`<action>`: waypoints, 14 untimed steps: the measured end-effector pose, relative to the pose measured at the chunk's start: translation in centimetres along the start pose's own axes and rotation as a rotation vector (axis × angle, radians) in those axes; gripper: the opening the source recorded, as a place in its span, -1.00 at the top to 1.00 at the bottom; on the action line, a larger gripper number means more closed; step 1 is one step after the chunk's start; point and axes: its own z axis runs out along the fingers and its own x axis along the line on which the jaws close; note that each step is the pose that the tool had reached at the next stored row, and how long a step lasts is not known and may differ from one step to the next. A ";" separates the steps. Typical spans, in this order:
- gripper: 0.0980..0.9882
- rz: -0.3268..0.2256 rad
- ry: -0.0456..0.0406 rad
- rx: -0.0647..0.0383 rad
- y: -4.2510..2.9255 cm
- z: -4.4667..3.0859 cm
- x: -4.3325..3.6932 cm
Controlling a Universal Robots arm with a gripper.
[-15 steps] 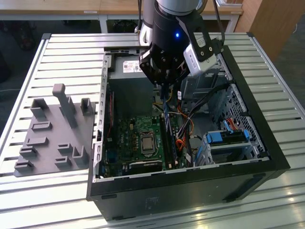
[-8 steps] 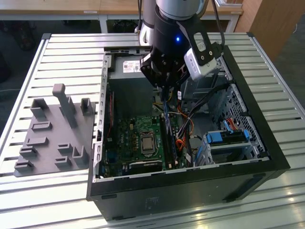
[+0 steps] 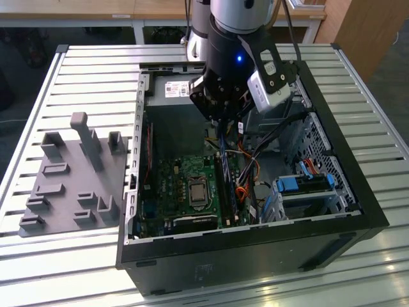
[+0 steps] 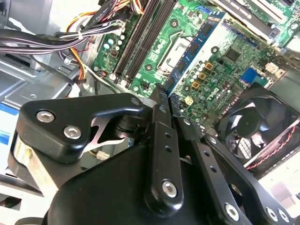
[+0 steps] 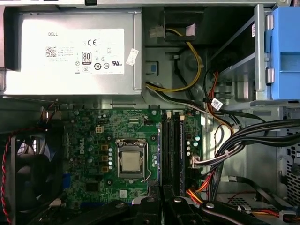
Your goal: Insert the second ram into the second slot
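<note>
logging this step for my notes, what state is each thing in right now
computer case: side open, lying flat
gripper: shut on the second ram
second ram: held over the motherboard, not seated
processor socket: bare, no cooler on it
case fan: blades look still

Ribbed metal table point(image 3: 89, 70); wooden benches point(image 3: 77, 7) behind; dark floor point(image 3: 19, 45)
</note>
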 end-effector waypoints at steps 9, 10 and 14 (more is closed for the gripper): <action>0.91 0.000 0.0000 0.000 -0.01 0.67 -0.13; 0.91 0.000 -0.0001 0.000 -0.01 0.74 -0.14; 0.91 0.000 -0.0001 0.000 -0.01 1.00 -0.17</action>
